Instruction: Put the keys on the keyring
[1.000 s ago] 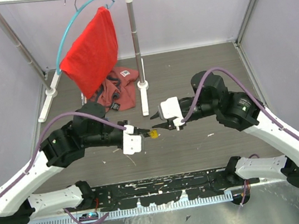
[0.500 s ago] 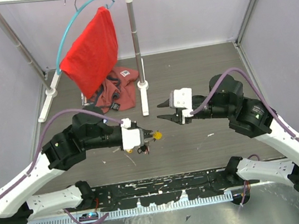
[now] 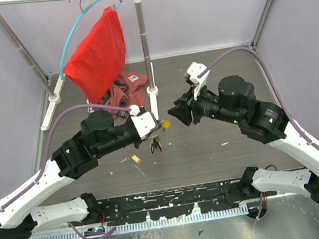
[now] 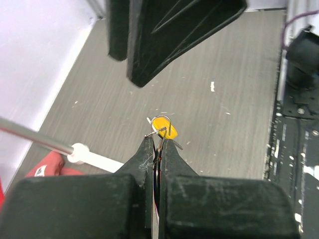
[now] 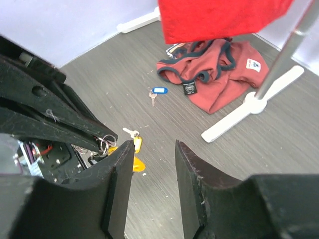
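My left gripper is shut on the keyring, a thin silver wire ring held above the table. A yellow tag sits on the ring, and a few dark keys dangle below it. My right gripper is open and empty, facing the ring from just to its right. Loose on the table lie a yellow-tagged key and a blue-tagged key.
A white clothes rack stands behind, its foot close to my right gripper. A red shirt hangs from it on a teal hanger. A crumpled red garment lies by the rack foot.
The left gripper rose and moved up-right with the ring. The right gripper opened, drew back and climbed. A yellow-tagged key now shows on the table where the left gripper was.
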Controlling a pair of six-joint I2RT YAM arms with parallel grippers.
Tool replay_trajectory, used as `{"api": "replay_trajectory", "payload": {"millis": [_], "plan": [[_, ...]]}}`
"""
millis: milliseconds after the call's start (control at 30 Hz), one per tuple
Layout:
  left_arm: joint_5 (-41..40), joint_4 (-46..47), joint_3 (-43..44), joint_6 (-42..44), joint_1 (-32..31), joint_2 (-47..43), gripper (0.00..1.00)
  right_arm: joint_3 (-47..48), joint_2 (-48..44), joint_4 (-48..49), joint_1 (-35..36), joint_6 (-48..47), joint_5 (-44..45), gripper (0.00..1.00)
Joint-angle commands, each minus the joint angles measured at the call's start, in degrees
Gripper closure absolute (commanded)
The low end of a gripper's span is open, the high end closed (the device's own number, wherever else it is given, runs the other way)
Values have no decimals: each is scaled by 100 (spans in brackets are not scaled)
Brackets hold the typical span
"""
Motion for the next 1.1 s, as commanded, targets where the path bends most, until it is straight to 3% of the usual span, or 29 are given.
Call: {"api": "replay_trajectory", "payload": {"millis": [0, 100, 367, 633, 1067], "plan": [[-1163, 669, -135, -300, -21, -3, 100, 426, -22, 86, -4, 1086, 935, 55], [-1604, 871, -236, -366, -13, -7, 100, 424, -49, 293, -5, 1486, 992, 52], [-2150, 1305, -394, -523, -18, -65, 100, 621, 249, 572, -4, 2395, 165, 49], [-2033, 1450, -457, -710, -13, -137, 100, 649, 552, 553, -2, 3253, 210, 56], [-1961, 1416, -488, -697, -17, -238, 100, 835, 962, 649, -54, 3441, 159, 61]]}}
